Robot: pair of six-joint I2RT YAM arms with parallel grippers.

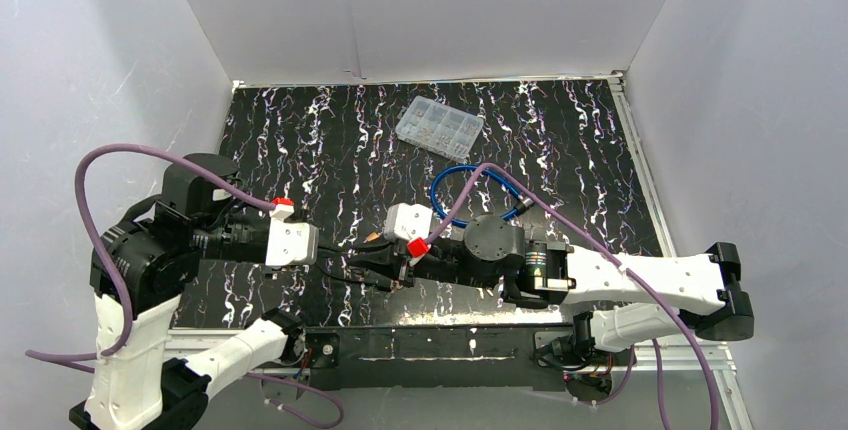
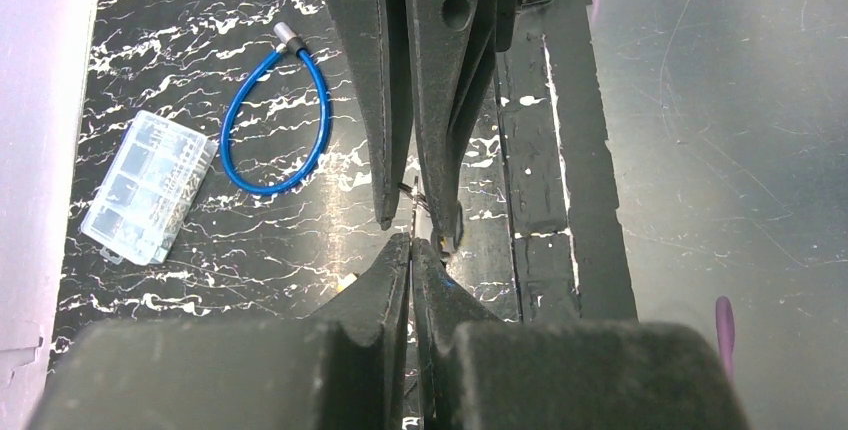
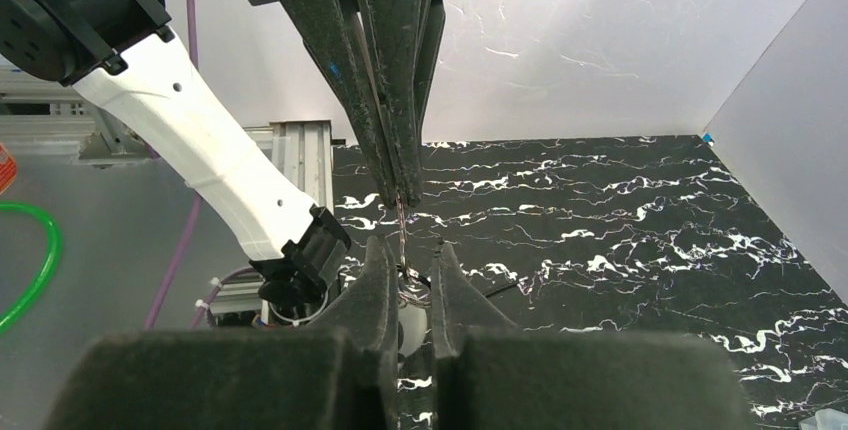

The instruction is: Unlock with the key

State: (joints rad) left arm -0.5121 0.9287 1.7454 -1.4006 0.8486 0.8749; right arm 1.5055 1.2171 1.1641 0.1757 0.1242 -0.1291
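Observation:
A thin metal key on a small key ring hangs between my two grippers, which meet tip to tip above the near middle of the black marbled mat. My left gripper is shut on the key's upper end; it also shows in the right wrist view. My right gripper has its jaws narrowly apart, pressed on the key ring; it also shows in the left wrist view. The blue cable lock lies looped on the mat behind my right arm, its metal end free.
A clear plastic compartment box lies at the back of the mat, past the cable; it also shows in the left wrist view. White walls close in the mat on three sides. A black base rail runs along the near edge.

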